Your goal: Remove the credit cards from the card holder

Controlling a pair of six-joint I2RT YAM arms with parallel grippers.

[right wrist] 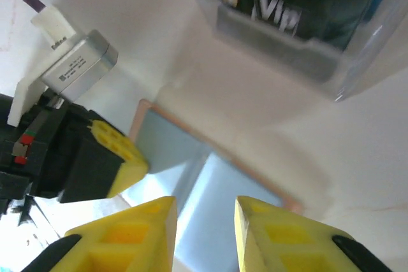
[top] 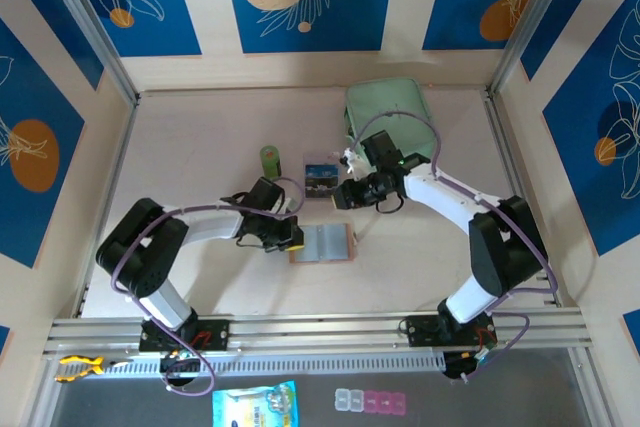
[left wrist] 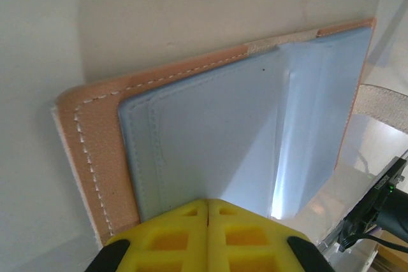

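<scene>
The card holder [top: 322,244] lies open on the table, tan-pink with grey-clear pockets [left wrist: 255,138]. My left gripper [top: 292,237] is shut, and its yellow fingertips [left wrist: 207,203] rest on the holder's left pocket with nothing between them. My right gripper [top: 342,193] hovers open just above the holder's far edge [right wrist: 210,170], its jaws apart and empty [right wrist: 204,207]. Credit cards [right wrist: 287,4], one dark with white "Vip" print, sit in a clear plastic box [top: 320,175] beyond the holder. No card shows in the holder's pockets.
A mint-green zip pouch [top: 386,107] lies at the back right. A small green cylinder [top: 269,159] stands left of the clear box. Side walls close in the table; the left gripper's fingers [right wrist: 118,151] are close to the right gripper.
</scene>
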